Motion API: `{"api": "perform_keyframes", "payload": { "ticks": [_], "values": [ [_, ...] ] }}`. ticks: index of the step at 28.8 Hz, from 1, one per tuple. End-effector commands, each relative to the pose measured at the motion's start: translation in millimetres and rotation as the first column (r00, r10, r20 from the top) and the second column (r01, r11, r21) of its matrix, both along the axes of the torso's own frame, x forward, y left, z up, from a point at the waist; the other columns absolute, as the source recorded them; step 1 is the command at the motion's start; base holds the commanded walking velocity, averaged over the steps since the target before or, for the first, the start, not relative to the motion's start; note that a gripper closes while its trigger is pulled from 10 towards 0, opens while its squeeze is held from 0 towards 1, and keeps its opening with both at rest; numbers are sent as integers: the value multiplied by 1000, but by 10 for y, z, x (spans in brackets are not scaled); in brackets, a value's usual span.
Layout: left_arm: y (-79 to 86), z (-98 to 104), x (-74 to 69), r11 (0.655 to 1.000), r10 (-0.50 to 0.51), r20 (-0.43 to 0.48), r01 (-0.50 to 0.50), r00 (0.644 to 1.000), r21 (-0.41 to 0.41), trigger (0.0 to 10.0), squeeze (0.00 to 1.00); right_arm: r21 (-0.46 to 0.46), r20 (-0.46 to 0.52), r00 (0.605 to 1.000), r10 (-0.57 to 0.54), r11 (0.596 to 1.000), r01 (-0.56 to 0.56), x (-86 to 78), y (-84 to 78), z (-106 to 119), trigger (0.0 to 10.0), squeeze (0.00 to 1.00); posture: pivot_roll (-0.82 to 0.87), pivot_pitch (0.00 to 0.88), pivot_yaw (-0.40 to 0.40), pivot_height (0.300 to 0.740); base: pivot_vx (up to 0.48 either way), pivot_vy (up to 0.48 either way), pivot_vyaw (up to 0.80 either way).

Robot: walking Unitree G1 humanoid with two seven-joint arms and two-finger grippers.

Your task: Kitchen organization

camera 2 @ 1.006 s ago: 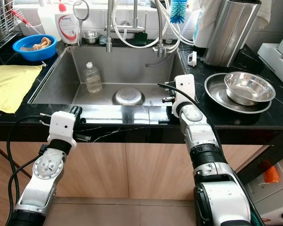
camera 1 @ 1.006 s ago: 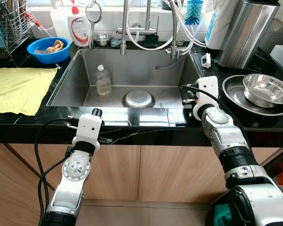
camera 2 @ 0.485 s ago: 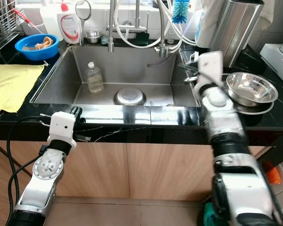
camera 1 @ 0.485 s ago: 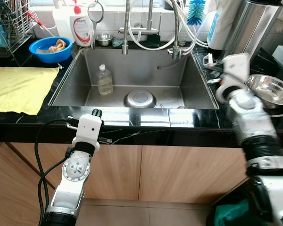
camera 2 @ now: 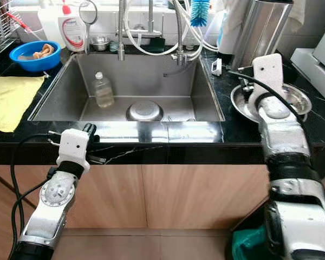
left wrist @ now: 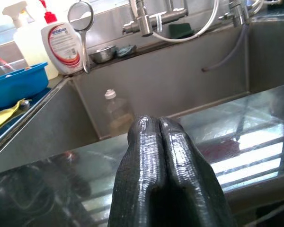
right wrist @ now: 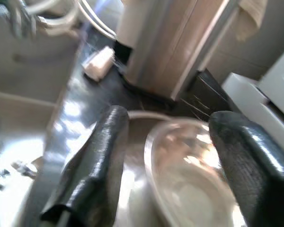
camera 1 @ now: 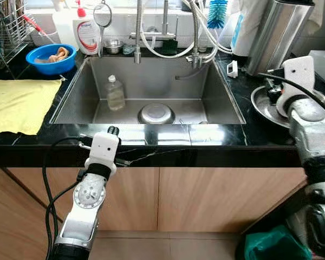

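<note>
Steel bowl (right wrist: 194, 175) sits in the round tray (camera 2: 239, 105) right of the sink; my right gripper (right wrist: 170, 161) hangs over it, fingers spread wide, straddling its rim.

My right gripper (right wrist: 168, 161) is spreading wide over the steel bowl (right wrist: 189, 175); the tall steel bin (camera 1: 276, 35) is blocking the counter's back edge, while the sink (camera 1: 76, 86) basin is lying largely open.

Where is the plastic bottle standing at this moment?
In the left eye view, the plastic bottle stands upright inside the sink, toward its left side, to the left of the upturned steel bowl on the sink bottom.
</note>
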State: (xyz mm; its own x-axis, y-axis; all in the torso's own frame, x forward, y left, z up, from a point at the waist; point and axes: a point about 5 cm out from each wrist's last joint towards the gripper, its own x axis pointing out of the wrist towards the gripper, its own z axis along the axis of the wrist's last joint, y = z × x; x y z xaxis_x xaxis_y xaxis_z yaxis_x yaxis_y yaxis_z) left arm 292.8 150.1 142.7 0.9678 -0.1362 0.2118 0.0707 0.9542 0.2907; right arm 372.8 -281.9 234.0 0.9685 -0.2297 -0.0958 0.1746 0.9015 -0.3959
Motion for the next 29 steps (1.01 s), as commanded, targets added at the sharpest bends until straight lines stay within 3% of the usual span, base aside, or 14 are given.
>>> {"api": "perform_keyframes", "payload": {
  "ticks": [1, 8, 17, 29],
  "values": [
    [-20, -7, 0, 1000, -13, -12, 13, 1000, 7, 10000, 0, -72, 4, 1000, 5, 997, -5, -15, -21, 90, 10000, 0, -144, 0, 7, 731, 0, 0, 0],
    [-25, -7, 2, 1000, -17, -13, 17, 1000, 7, 10000, 0, -68, -25, 998, -53, 996, 51, -47, -104, 46, 10000, 0, -145, 0, 7, 731, 0, 0, 0],
    [-32, -5, 1, 1000, -19, -13, 19, 1000, 4, 10000, 0, -31, -71, 996, 58, 998, -60, -39, 43, -45, 10000, 0, -145, 0, 7, 731, 0, 0, 0],
    [-47, -13, 4, 1000, -23, -16, 23, 1000, 1, 10000, 0, -8, -135, 990, 32, 999, -33, -63, 18, -177, 10000, 0, -144, 0, 2, 731, 0, 0, 0]
  ]
}}
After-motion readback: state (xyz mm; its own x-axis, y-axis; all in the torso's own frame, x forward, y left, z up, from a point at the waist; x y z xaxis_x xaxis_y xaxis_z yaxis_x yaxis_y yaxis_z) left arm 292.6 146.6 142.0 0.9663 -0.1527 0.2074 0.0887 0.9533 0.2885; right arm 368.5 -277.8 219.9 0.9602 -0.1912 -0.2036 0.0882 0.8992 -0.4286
